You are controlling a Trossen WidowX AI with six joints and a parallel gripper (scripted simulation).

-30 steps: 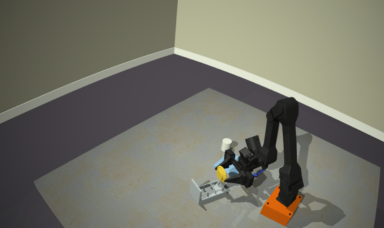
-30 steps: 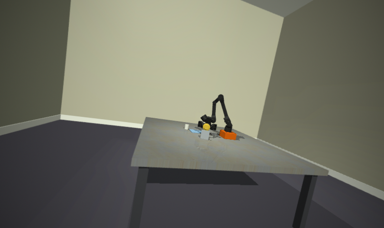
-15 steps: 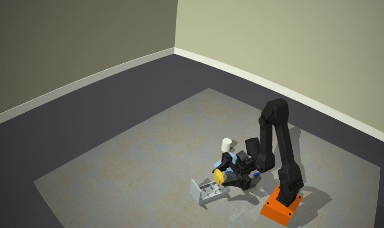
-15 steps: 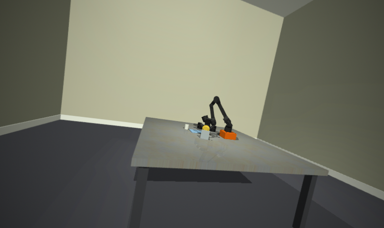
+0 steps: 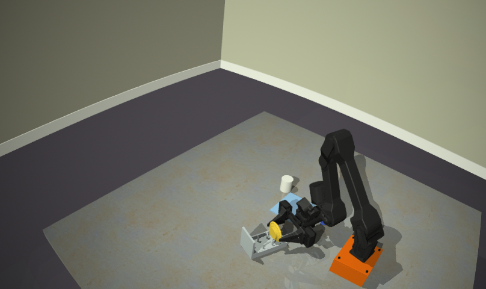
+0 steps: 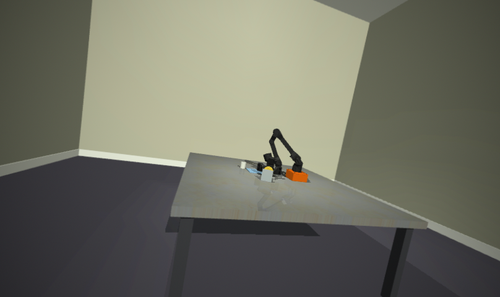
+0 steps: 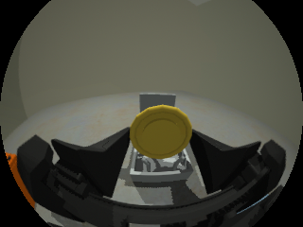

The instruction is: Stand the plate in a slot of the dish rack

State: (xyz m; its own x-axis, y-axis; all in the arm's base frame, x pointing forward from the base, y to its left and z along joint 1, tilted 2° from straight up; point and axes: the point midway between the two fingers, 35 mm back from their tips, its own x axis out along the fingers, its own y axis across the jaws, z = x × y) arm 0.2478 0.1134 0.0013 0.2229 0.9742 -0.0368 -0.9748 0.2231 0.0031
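The yellow plate is on edge, close to upright, between the two fingers of my gripper. The gripper is shut on it at its two opposite sides. The grey dish rack stands on the table with its tall end panel on the side away from the arm. The plate is over the rack's end nearer the arm, and its lower edge is low by the rails. Whether that edge is in a slot is hidden.
A white cylinder stands behind the gripper. A light blue mat lies partly under the gripper. A bit of a blue object shows beneath the arm. The orange base carries the arm.
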